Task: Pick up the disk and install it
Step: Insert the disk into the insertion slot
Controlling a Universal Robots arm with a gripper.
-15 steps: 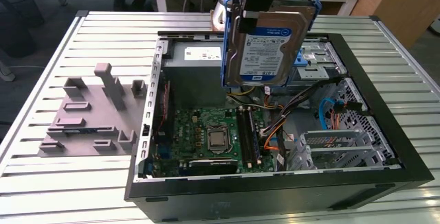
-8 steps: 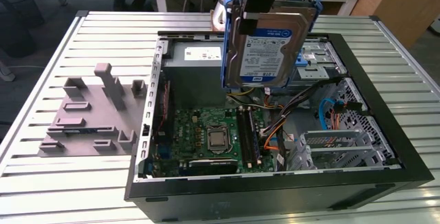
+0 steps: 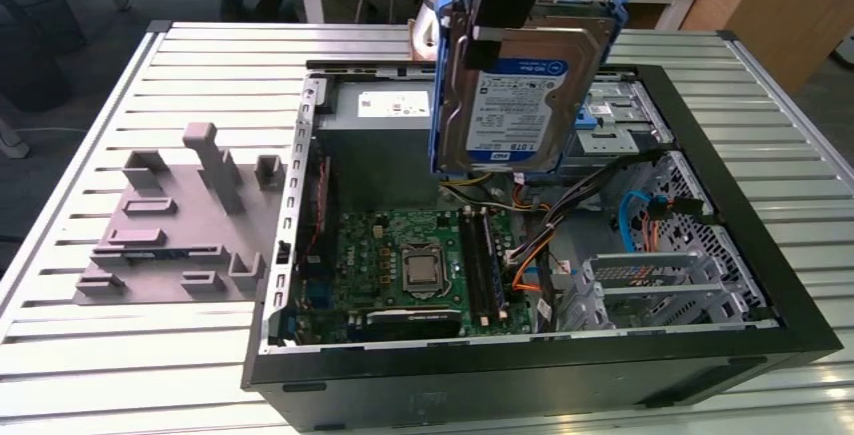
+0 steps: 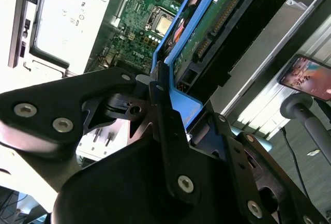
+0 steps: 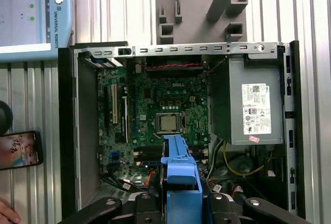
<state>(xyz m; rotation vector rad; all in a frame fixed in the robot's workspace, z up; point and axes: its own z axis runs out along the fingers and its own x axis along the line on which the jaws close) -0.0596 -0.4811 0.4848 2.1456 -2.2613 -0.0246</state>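
Aloft, disk [image 3: 523,105] in jaws; motherboard [image 3: 387,245] inside case [image 3: 534,383]

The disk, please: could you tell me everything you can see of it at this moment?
The disk is a flat rectangular silver metal hard drive with a white-and-blue label, framed by a blue plastic bracket. The second wrist view shows its green circuit-board underside and a black connector. It hangs upright on edge above the open computer case, label toward the exterior camera. The gripper is shut on the bracket's upper end; nothing else appears to touch it.
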